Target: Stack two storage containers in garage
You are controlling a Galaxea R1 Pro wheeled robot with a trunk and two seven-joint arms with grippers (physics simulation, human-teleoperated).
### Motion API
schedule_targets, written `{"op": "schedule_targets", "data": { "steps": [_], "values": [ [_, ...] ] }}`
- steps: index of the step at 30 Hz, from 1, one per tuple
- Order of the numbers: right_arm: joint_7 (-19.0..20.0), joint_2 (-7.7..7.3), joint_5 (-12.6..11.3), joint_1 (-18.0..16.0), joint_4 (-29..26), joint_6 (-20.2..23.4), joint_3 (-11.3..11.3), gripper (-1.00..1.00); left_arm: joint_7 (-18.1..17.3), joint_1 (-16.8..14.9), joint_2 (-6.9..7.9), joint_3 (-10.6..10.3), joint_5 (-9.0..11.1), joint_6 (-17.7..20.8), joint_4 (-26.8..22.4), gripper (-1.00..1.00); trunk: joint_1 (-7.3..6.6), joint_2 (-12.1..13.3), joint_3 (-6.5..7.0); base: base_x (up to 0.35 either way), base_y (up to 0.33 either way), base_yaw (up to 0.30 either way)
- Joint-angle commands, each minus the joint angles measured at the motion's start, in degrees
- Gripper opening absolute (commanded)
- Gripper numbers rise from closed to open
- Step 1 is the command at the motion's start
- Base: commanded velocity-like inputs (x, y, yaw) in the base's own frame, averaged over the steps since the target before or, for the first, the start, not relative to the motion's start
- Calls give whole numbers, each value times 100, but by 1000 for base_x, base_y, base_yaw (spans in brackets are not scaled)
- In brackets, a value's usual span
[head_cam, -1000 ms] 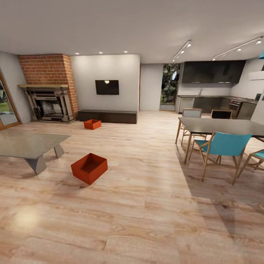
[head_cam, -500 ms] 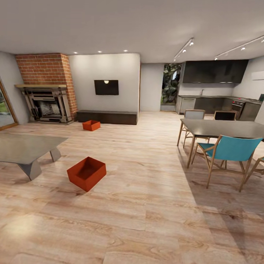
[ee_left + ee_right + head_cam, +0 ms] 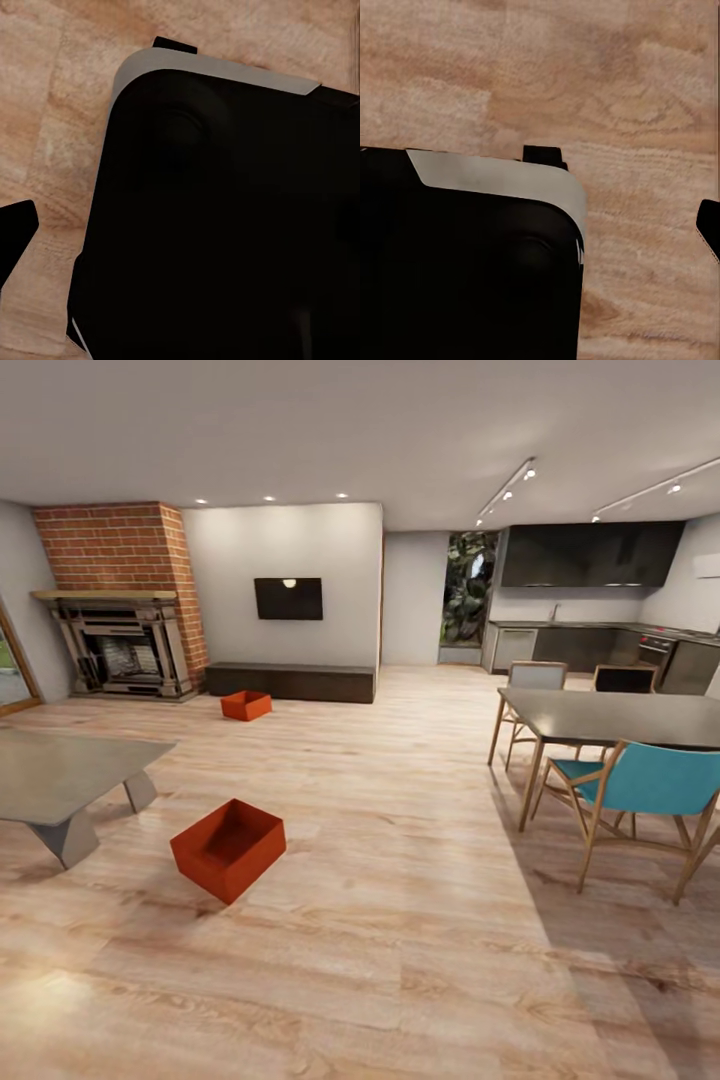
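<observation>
Two orange-red storage containers stand open-topped on the light wood-plank floor of the living room. The nearer container [image 3: 228, 848] sits left of centre, turned at an angle, beside the grey coffee table [image 3: 60, 775]. Further back, the second container [image 3: 246, 705] rests in front of the low dark TV bench [image 3: 290, 681]. In the left wrist view, one dark fingertip [image 3: 15, 234] shows at the picture's edge over the planks. A dark fingertip [image 3: 709, 225] shows likewise in the right wrist view. Neither fingertip has anything near it.
A brick fireplace [image 3: 115, 650] stands at the back left. A dark dining table [image 3: 620, 717] with a blue chair [image 3: 640, 785] and wooden chairs stands on the right, the kitchen behind it. Both wrist views look down on my black base [image 3: 225, 225] [image 3: 465, 270].
The whole head view has shifted as the camera moved: both containers and the coffee table have slid a little left and the dining set right. The containers themselves have not moved.
</observation>
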Motion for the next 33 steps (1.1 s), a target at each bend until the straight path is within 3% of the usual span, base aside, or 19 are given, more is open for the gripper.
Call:
{"op": "schedule_targets", "data": {
  "steps": [1,33],
  "values": [
    [-16,-2,15,-6,13,-29,14,100,6,-2,0,-7,27,-5,-5,100,3,-2,-6,321,0,0],
    [0,-26,10,-6,13,-28,15,100,6,-2,0,-16,27,-2,-2,100,3,-2,-6,321,0,0]
  ]
}}
